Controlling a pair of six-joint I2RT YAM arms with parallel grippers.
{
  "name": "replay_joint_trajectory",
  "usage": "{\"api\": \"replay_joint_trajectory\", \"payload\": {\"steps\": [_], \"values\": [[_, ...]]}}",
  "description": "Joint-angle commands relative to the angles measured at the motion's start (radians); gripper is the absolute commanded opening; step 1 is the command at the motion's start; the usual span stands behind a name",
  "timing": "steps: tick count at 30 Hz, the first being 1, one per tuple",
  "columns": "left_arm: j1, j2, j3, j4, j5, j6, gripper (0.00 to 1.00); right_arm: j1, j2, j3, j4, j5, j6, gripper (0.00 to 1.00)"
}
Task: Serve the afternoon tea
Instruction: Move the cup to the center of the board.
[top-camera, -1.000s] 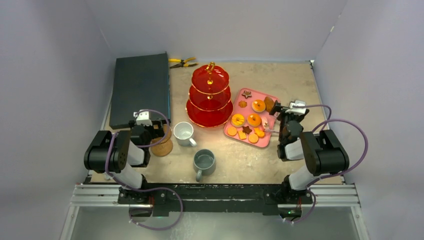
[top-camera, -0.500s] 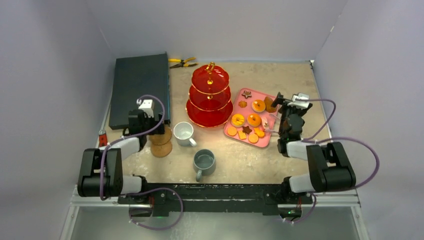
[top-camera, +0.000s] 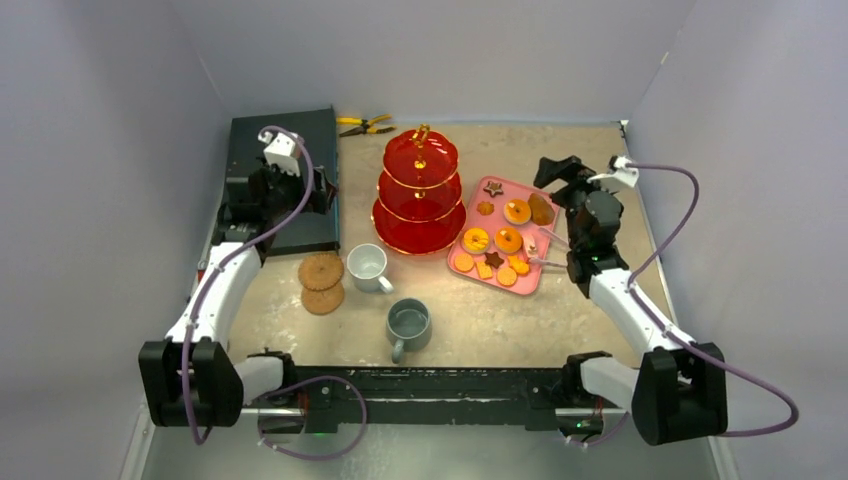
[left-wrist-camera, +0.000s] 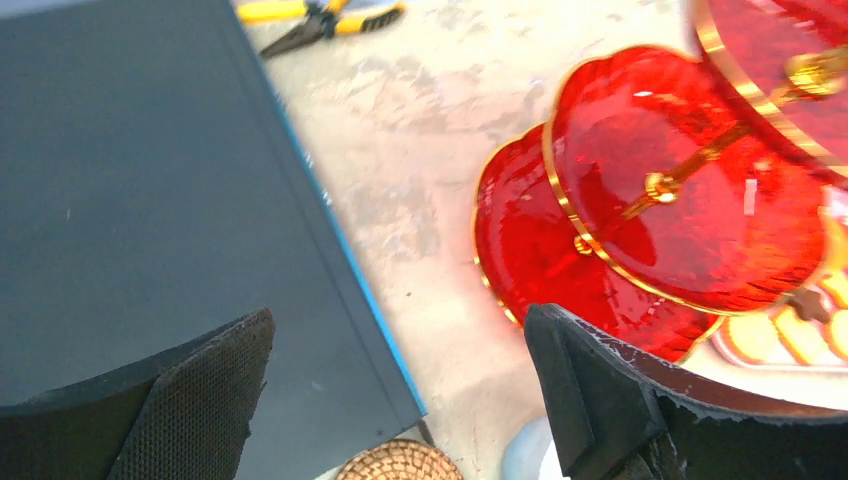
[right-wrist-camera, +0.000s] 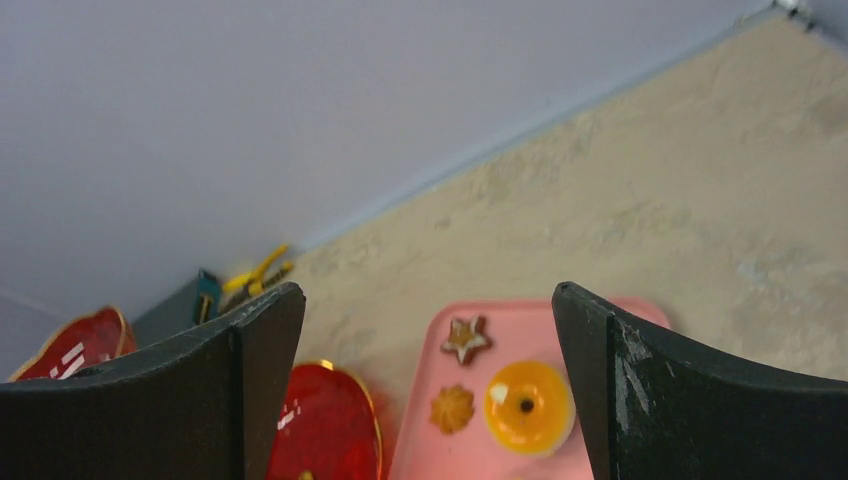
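Observation:
The red three-tier stand with its gold handle stands at mid-table and is empty. Orange and brown biscuits lie on a pink tray to its right. A white mug and a grey mug stand in front of the stand. Two cork coasters lie left of the white mug. My left gripper is open and empty, raised over the dark slab's right edge. My right gripper is open and empty, raised above the tray's far right corner. The right wrist view shows the tray between its fingers.
The dark slab lies at the back left, also in the left wrist view. Yellow-handled pliers lie behind the stand. Grey walls close in the left, back and right sides.
Both arms have lifted and reached away from their bases. The left gripper went from the coasters to above the slab. The right gripper moved up and back past the tray.

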Motion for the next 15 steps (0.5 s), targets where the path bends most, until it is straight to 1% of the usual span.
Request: {"api": "replay_joint_trajectory", "payload": {"steps": [1,5,7,9,13,15], "values": [[-0.005,-0.044,0.044,-0.092,0.164,0.053,1.00,0.049,-0.015,0.033,-0.233,-0.083,0.049,0.99],[-0.005,-0.067,0.024,-0.169,0.252,0.126,0.99,0.181,-0.106,0.023,-0.330,0.057,-0.016,0.99],[-0.010,-0.070,0.013,-0.193,0.272,0.150,1.00,0.222,-0.131,0.027,-0.386,0.107,-0.030,0.99],[-0.025,-0.069,-0.002,-0.195,0.271,0.164,1.00,0.242,-0.146,0.026,-0.427,0.127,-0.031,0.99],[-0.088,-0.040,0.003,-0.197,0.219,0.175,1.00,0.293,-0.151,0.031,-0.492,0.138,-0.013,0.99],[-0.120,-0.023,0.017,-0.214,0.196,0.185,1.00,0.371,-0.139,0.042,-0.531,0.166,-0.010,0.99]]}}
